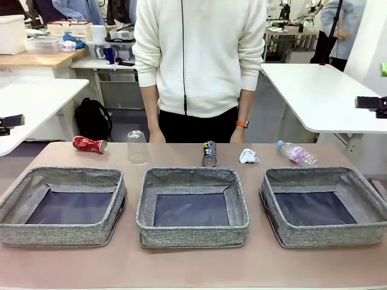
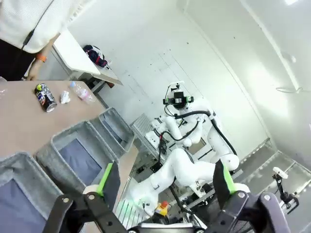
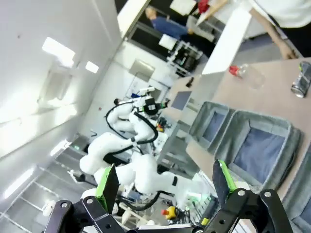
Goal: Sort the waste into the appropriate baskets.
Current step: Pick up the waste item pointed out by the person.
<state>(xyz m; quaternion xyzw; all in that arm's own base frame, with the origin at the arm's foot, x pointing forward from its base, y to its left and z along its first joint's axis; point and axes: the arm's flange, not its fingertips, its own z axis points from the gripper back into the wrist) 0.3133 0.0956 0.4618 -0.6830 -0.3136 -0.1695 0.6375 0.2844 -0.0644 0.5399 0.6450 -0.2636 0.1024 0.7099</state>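
Three grey baskets stand in a row near the table's front: left (image 1: pixel 60 232), middle (image 1: pixel 192 234), right (image 1: pixel 329 234). Behind them lies the waste: a red crushed can (image 1: pixel 89 144), an upturned clear cup (image 1: pixel 138 148), a dark printed can (image 1: pixel 210 153), a white paper ball (image 1: pixel 248 156) and a clear bottle (image 1: pixel 296 153). My left gripper (image 2: pixel 165 182) hangs open off the table's side, well apart from the dark can (image 2: pixel 45 96), paper ball (image 2: pixel 64 97) and bottle (image 2: pixel 81 92). My right gripper (image 3: pixel 165 182) is open too, far from the cup (image 3: pixel 250 76) and dark can (image 3: pixel 302 80).
A person in a white sweater (image 1: pixel 199 54) stands at the far edge, hands hanging just behind the waste. White tables (image 1: pixel 320 90) flank the person. The strip of tabletop (image 1: pixel 193 266) in front of the baskets is bare.
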